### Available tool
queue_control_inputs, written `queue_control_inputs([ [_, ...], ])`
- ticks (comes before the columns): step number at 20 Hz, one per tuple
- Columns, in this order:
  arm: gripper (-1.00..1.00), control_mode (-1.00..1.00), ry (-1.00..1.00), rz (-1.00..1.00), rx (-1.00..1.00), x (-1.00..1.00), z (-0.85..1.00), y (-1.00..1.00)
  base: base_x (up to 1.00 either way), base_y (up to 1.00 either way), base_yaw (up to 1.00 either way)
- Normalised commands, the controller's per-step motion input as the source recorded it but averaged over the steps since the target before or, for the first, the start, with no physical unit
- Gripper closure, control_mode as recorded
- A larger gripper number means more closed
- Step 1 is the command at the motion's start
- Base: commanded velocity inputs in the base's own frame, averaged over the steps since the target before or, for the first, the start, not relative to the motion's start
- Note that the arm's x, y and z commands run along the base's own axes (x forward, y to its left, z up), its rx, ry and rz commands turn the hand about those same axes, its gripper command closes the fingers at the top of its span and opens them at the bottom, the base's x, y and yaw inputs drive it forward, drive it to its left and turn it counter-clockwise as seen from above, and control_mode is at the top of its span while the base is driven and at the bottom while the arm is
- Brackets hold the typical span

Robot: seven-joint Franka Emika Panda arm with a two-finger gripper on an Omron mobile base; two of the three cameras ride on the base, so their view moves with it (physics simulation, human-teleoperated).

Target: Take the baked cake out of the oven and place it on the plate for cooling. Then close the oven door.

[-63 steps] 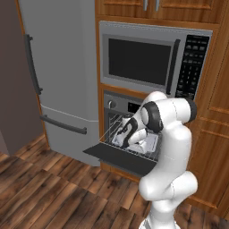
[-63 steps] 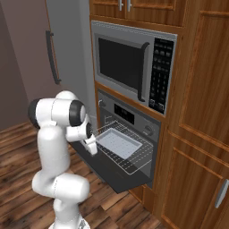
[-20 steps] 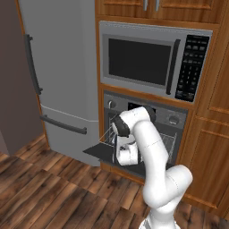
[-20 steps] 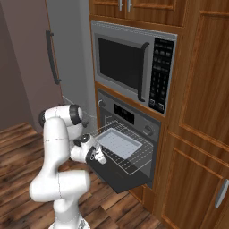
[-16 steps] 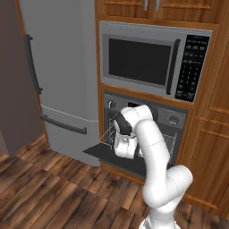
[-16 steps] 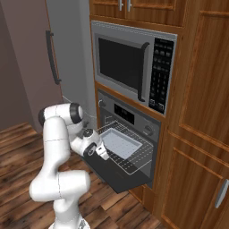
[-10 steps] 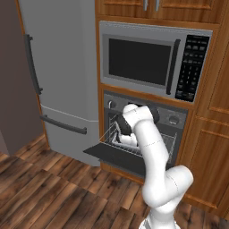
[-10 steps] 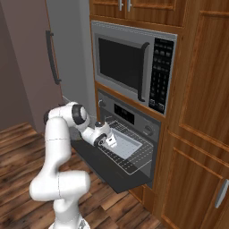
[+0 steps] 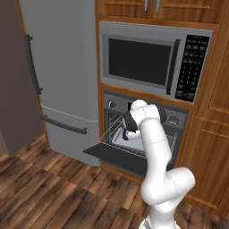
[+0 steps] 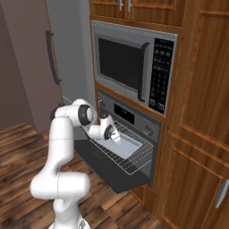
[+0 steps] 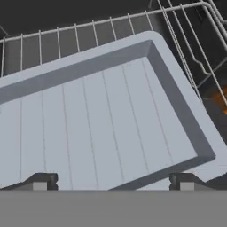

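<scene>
One grey tray, under open pincer

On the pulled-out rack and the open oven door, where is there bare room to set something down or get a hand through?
The tray covers the back of the wire rack; the open pincer hangs over its front rim, so that side is crowded. Bare rack remains between the tray's front rim and the rack's front bar. The oven door has free panel beyond the rack's front.

The oven stands with its dark oven door dropped flat open. On my side, a shallow pale grey tray sits on the pulled-out wire rack.
</scene>
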Motion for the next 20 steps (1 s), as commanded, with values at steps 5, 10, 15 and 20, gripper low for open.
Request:
queue_control_inputs([
  [5, -1.0, -1.0, 0.21, 0.0, 0.0, -0.26, 0.0, 0.01, 0.0, 0.0, 0.0],
  [10, -1.0, -1.0, 0.08, -0.01, 0.0, -0.77, 0.0, -0.01, 0.0, 0.0, 0.0],
  [15, -1.0, -1.0, 0.02, -0.02, 0.02, -0.98, 0.0, -0.15, 0.0, 0.0, 0.0],
  [20, -1.0, -1.0, 0.02, -0.05, 0.04, -0.41, -0.18, -0.36, 0.0, 0.0, 0.0],
])
